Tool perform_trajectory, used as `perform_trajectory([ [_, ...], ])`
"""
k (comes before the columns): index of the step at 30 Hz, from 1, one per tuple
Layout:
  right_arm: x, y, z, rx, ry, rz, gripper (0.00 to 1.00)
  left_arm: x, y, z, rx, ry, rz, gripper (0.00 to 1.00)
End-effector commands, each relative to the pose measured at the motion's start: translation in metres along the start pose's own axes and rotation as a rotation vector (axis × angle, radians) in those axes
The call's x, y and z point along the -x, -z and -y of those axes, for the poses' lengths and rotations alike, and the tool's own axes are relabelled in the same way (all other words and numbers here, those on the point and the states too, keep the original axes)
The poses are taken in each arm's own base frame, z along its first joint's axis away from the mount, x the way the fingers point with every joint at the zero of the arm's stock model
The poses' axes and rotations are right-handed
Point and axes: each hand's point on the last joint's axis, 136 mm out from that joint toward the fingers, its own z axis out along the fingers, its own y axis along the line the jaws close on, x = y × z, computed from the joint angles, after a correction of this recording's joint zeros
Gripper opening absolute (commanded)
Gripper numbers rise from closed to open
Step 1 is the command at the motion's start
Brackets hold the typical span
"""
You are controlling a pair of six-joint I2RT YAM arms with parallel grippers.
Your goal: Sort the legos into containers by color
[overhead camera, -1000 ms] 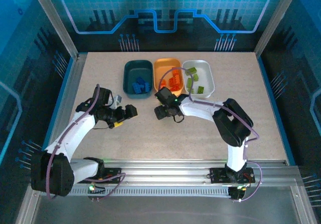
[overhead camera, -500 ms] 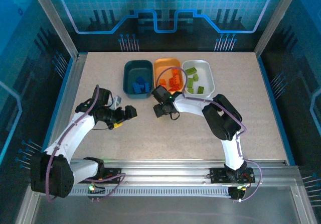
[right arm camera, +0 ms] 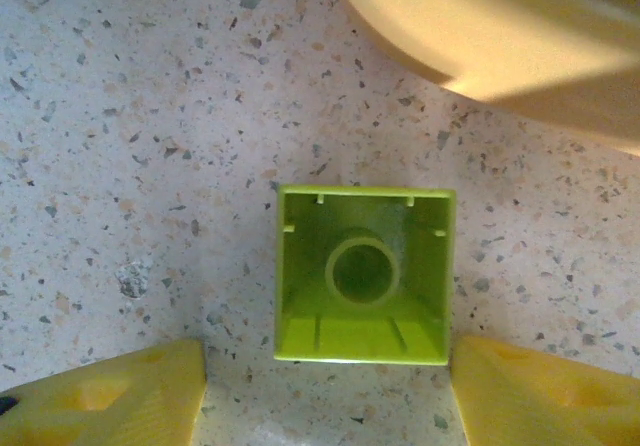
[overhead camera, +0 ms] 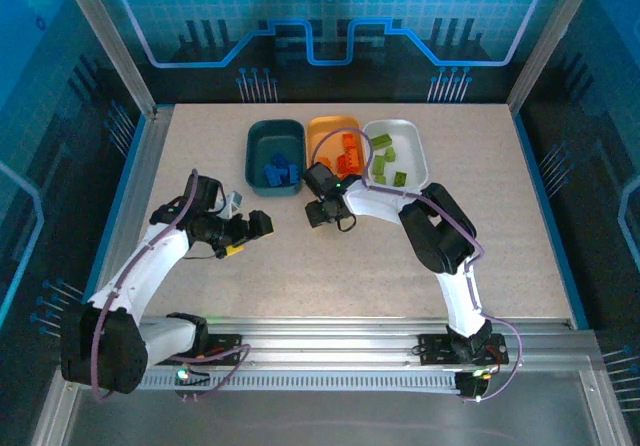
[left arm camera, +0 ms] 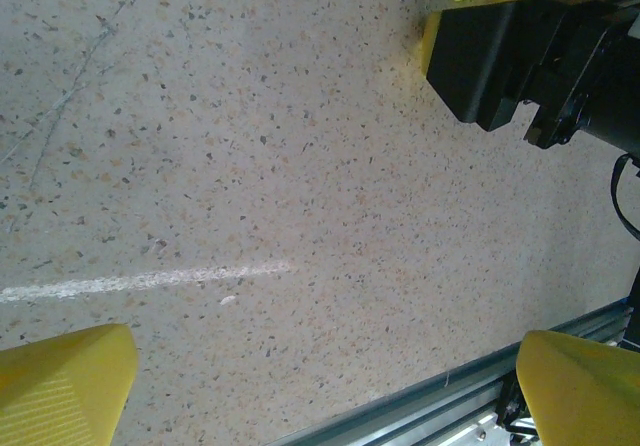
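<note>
Right gripper [right arm camera: 327, 398]: yellow fingers [right arm camera: 110, 396] spread wide, gripping nothing. Small lime green plastic lego brick [right arm camera: 363, 274] lies hollow side up on the speckled table [right arm camera: 120, 116] between them, clear of both. Orange rounded plastic tub [right arm camera: 500, 36] at its 1 o'clock. Left gripper [left arm camera: 325, 391] wide open, empty.

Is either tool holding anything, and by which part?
Nothing is held. The right tool stands open either side of an upside-down lime green brick; the left tool is open and empty.
</note>
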Motion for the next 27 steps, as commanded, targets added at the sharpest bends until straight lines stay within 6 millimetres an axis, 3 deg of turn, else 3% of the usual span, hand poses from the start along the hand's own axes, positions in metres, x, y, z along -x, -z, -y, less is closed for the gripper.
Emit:
perform_trajectory([
  [1, 0.001, -0.03, 0.026, -0.073, -0.05, -0.007, 0.65, -0.005, 0.001, -0.009, 0.026, 0.018, -0.015, 0.99],
  [8, 0.006, -0.033, 0.037, -0.11, -0.064, 0.008, 0.59, -0.006, 0.0, -0.009, 0.027, 0.023, -0.018, 0.99],
  [14, 0.018, -0.029, 0.037, -0.111, -0.056, 0.042, 0.48, -0.006, 0.001, -0.01, 0.028, 0.026, -0.016, 0.99],
  [22, 0.022, -0.031, 0.037, -0.123, -0.052, 0.035, 0.52, -0.008, 0.001, -0.01, 0.026, 0.029, -0.019, 0.99],
  [25, 0.021, -0.031, 0.035, -0.113, -0.053, 0.03, 0.47, -0.008, 0.002, -0.01, 0.025, 0.028, -0.016, 0.99],
  [27, 0.02, -0.03, 0.035, -0.11, -0.055, 0.03, 0.37, -0.008, 0.002, -0.009, 0.024, 0.027, -0.015, 0.99],
])
